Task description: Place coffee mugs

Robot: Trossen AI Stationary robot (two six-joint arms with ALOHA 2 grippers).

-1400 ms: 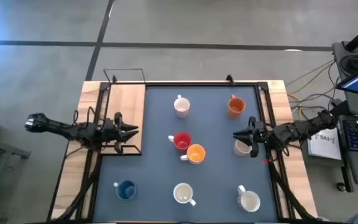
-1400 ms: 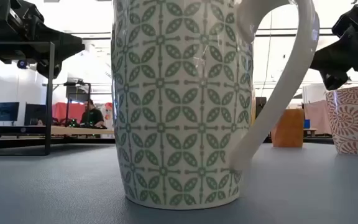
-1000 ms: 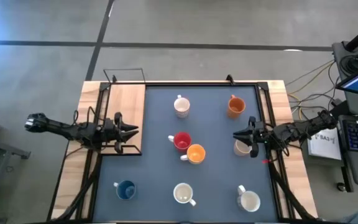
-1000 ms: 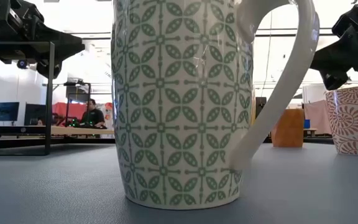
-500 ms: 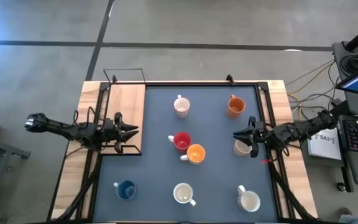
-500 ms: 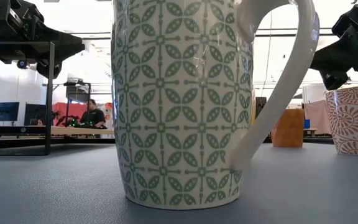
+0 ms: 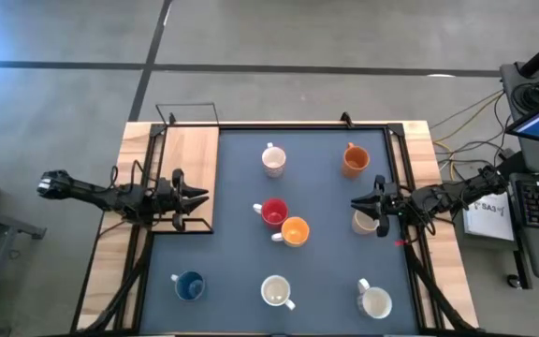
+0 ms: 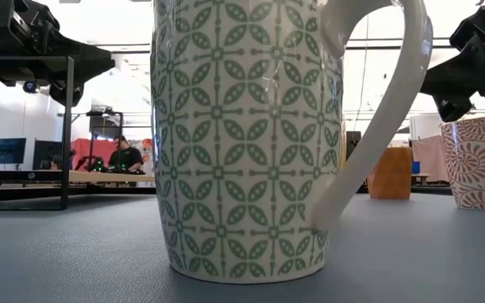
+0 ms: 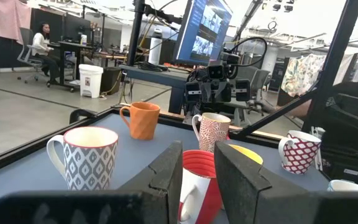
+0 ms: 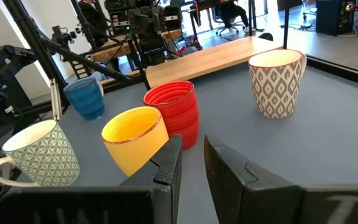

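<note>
Mugs spread over the surface [image 7: 241, 253]: red mug [image 7: 273, 212] touching orange one [image 7: 295, 231] at centre. Left gripper [image 7: 193, 197] waits at 9 o'clock edge, fingers slightly apart, empty. Right gripper [image 7: 359, 203] at 3 o'clock, fingers slightly apart, empty, patterned mug [image 7: 364, 222] just beside. Right arm nearest that mug.

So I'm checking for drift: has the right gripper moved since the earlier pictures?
No. In the high view the right gripper sits in the same spot beside the patterned cream ceramic mug, as before.
</note>
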